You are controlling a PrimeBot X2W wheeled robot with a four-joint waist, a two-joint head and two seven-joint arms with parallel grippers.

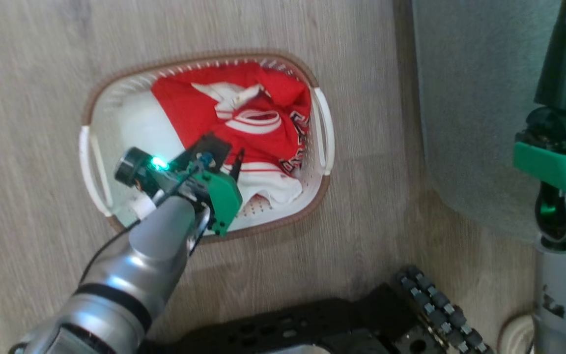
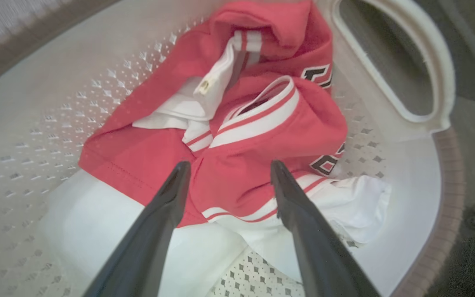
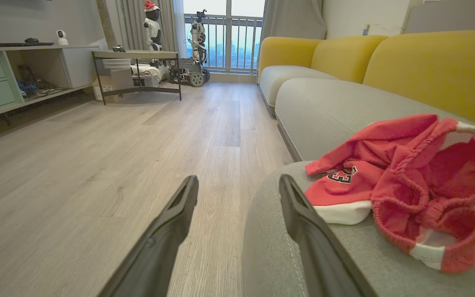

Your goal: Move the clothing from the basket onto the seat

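Now the red jersey (image 2: 237,136) lies crumpled in the basket (image 2: 48,123), white trim and lettering showing, bunched toward the handle end nearer the seat (image 1: 469,123). Another piece of the clothing, the red shorts (image 3: 406,181), lies on the seat cushion near its front edge. From that I judge the task about half done, and the step in hand to be the pick of the jersey.

The left gripper (image 2: 230,165) hangs inside the basket close over the cloth, its jaws spread wide and empty. Its fingers straddle a red fold below the striped collar; whether they touch it I cannot tell. The right gripper (image 3: 238,179) is likewise released and holds nothing. It hovers at the seat's front edge, just beside the shorts, over the wooden floor (image 3: 97,165).

The next move, as I read it, calls for the left arm to sink into the fold and clench on a thick bunch rather than a single layer. It should then lift clear of the basket's rim before swinging to the seat.
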